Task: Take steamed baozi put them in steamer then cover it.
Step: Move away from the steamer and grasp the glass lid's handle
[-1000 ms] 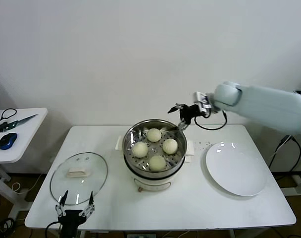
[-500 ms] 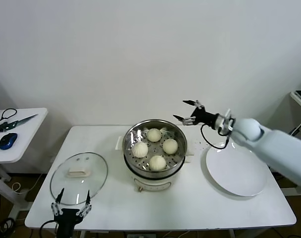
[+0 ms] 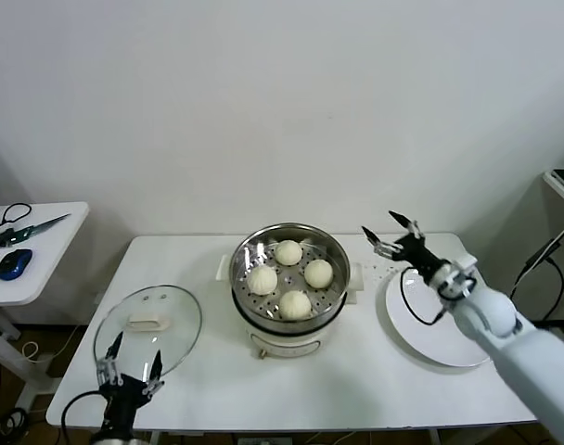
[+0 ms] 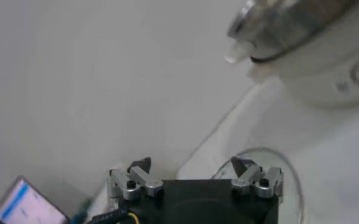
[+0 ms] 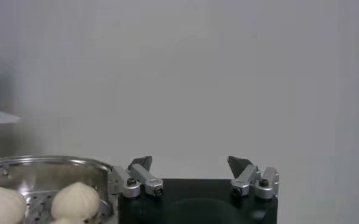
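Your white counter [image 3: 217,389] carries the steamer [image 3: 290,320] at its centre, uncovered, on its white base. All four baozi sit on the perforated tray inside: one at the rear [image 3: 288,252], one left [image 3: 262,280], one right [image 3: 318,273], one at the front [image 3: 295,304]. None touches another. The white plate [image 3: 449,334] lies to the steamer's right, bare. The cover [image 3: 148,332] lies flat on the counter to the steamer's left, handle up, well apart from the pot. Your right gripper [image 3: 393,235] hangs above the counter between steamer and plate, jaws apart, holding nothing. Your left gripper [image 3: 128,368] is raised above the counter's near edge, just before the cover, jaws apart and empty.
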